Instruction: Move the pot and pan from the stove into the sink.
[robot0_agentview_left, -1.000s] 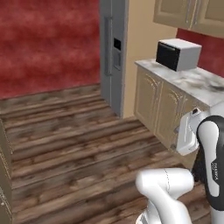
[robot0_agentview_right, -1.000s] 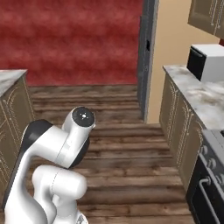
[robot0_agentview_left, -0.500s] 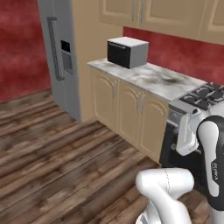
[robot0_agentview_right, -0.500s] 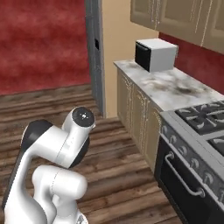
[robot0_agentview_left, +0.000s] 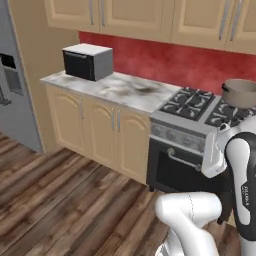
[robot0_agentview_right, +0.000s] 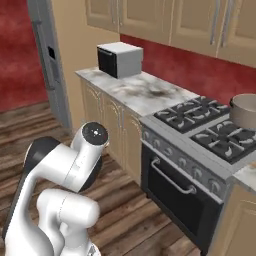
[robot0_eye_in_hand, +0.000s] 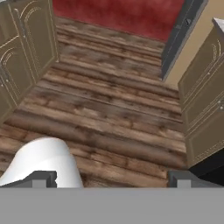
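Wide grey stove (robot0_agentview_left: 200, 112) set into the marble counter (robot0_agentview_left: 117, 89) run, black grates on top and a row of round knobs along its front, dark oven door below. Brownish-grey pot (robot0_agentview_left: 240, 93) standing upright on a rear grate at the stove's far right end, seen too in the right base view (robot0_agentview_right: 245, 111) (cut off by the frame edge in both, lid not to be made out). Grey microwave (robot0_agentview_right: 120, 59) at the far left end of the counter, well apart from the stove. Cream cabinets (robot0_agentview_left: 102, 132) under the counter, more above against the red wall. Grey fridge (robot0_agentview_left: 12, 85) beyond the counter's left end. Dark wood floor (robot0_eye_in_hand: 109, 109) below the hand. Gripper (robot0_eye_in_hand: 113, 178) pointed down at bare planks, well away from the stove, jaws spread as wide as they go, the two dark fingertips (robot0_eye_in_hand: 43, 177) far apart at the bottom corners, nothing between them.
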